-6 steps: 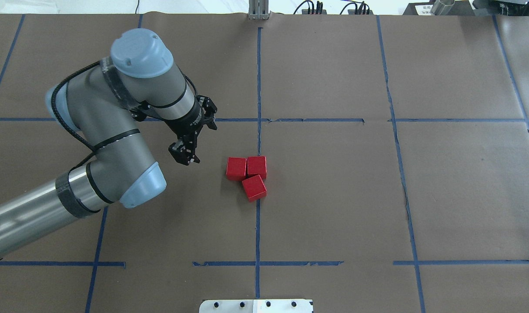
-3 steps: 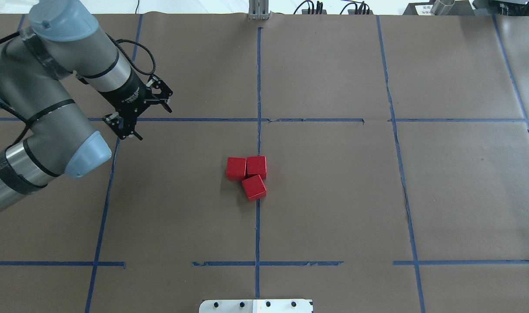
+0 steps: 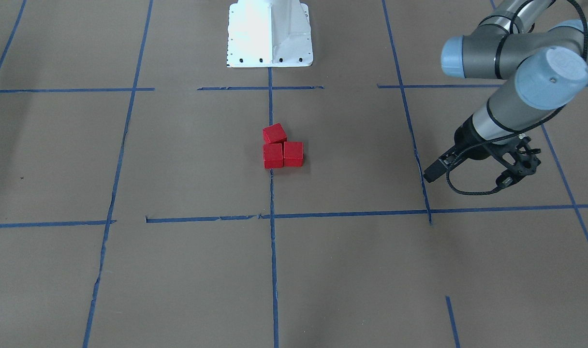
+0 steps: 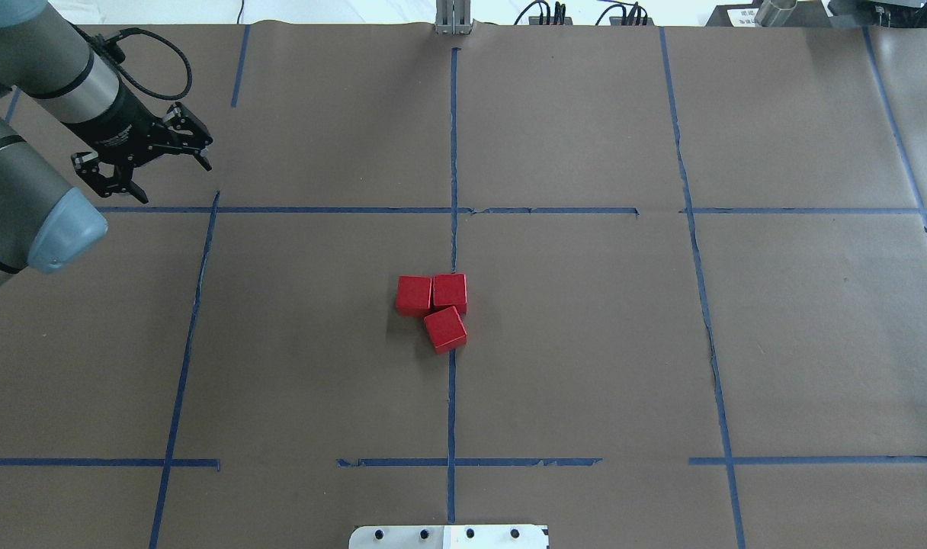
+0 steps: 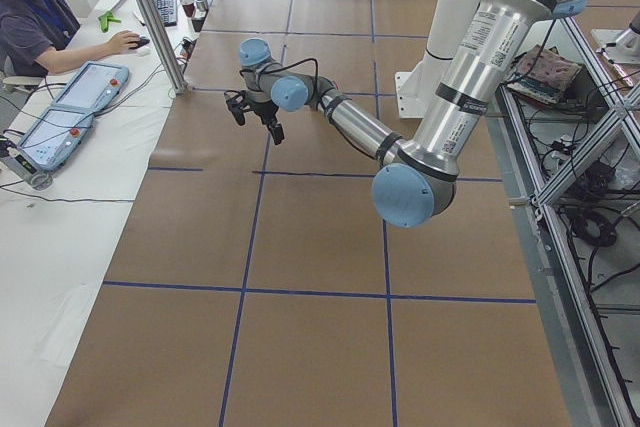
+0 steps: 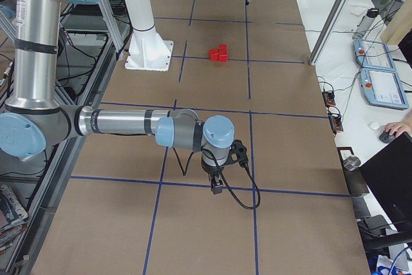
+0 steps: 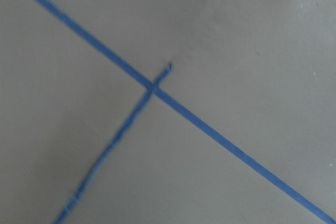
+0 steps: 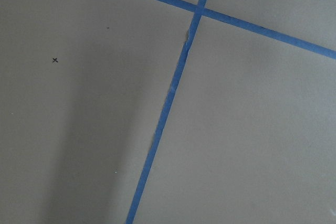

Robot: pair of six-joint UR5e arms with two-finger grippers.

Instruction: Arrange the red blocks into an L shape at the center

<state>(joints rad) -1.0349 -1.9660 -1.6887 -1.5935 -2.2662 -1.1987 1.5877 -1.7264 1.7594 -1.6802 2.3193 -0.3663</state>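
Three red blocks lie together in the center (image 4: 578, 335), on its vertical blue tape line. Two sit side by side (image 4: 413, 295) (image 4: 450, 293). The third (image 4: 445, 329) lies turned, touching the near side of the right one. They also show in the front view (image 3: 274, 133) (image 3: 272, 155) (image 3: 293, 153). My left gripper (image 4: 175, 183) is open and empty, far to the left of the blocks above a tape crossing; it also shows in the front view (image 3: 520, 171). My right gripper (image 6: 217, 186) shows only in the right side view, over bare paper far from the blocks. It is open.
The white robot base (image 3: 270, 34) stands at the table's near edge. A metal post (image 4: 452, 15) and cables stand at the far edge. An operator (image 5: 35, 17) sits at a side desk with tablets (image 5: 60, 112).
My left arm has swung away from the blocks, to the left and towards the far side, with its gripper still open. The three blocks have not moved.
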